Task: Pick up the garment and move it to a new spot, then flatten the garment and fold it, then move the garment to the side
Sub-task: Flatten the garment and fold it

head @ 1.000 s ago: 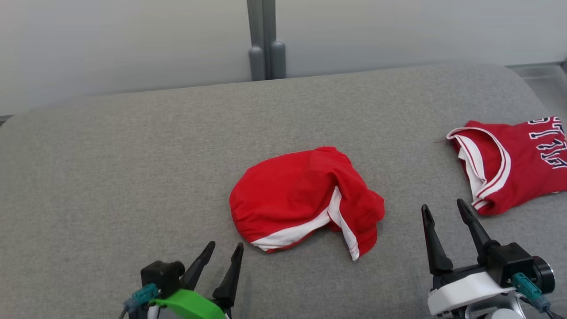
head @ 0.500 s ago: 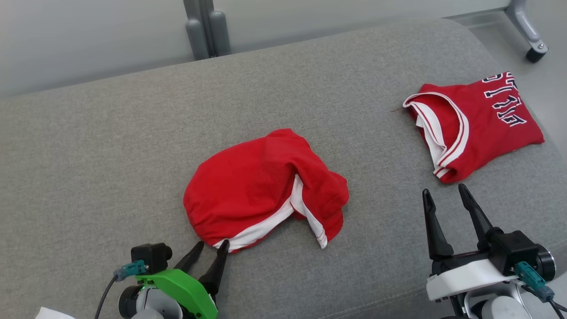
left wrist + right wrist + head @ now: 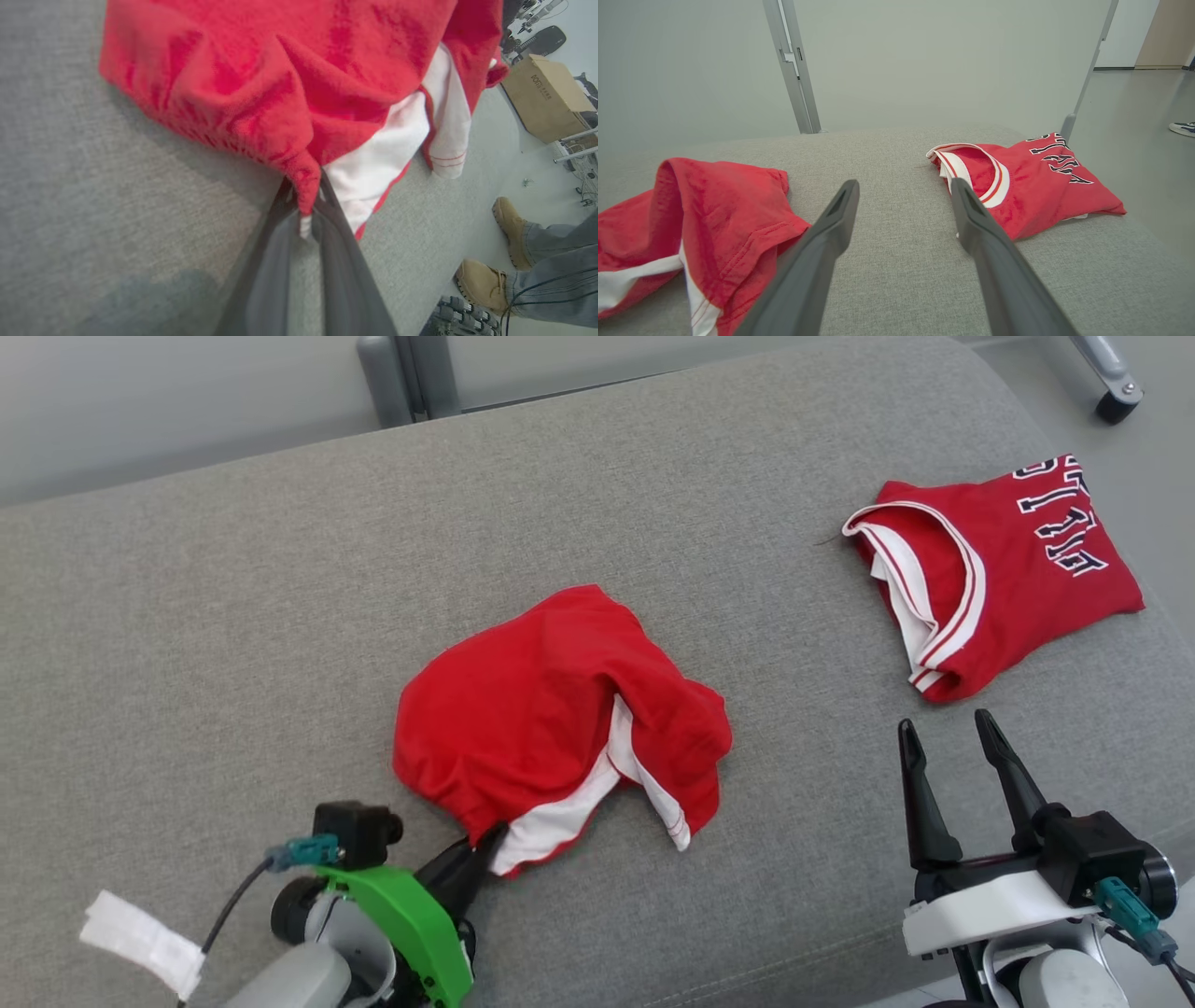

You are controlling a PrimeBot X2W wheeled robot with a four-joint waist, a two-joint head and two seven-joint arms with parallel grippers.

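A crumpled pair of red shorts with white trim (image 3: 551, 719) lies mid-surface on the grey cushion (image 3: 233, 616). My left gripper (image 3: 485, 840) is shut on the near edge of the shorts, where the fabric bunches between the dark fingers (image 3: 306, 210). In the right wrist view the shorts (image 3: 710, 219) lie at the left. My right gripper (image 3: 943, 737) stands open above the cushion at the lower right, empty, its fingertips (image 3: 903, 186) apart, just short of the folded jersey.
A folded red jersey with white trim and dark lettering (image 3: 990, 569) lies at the right end of the cushion (image 3: 1031, 182). A grey post (image 3: 401, 378) stands behind. A person's tan boots (image 3: 486, 284) and a cardboard box (image 3: 544, 102) are on the floor.
The camera has shifted, sliding the scene left and up. My left gripper reached the shorts' near edge and shut on it. The right gripper stays open in place.
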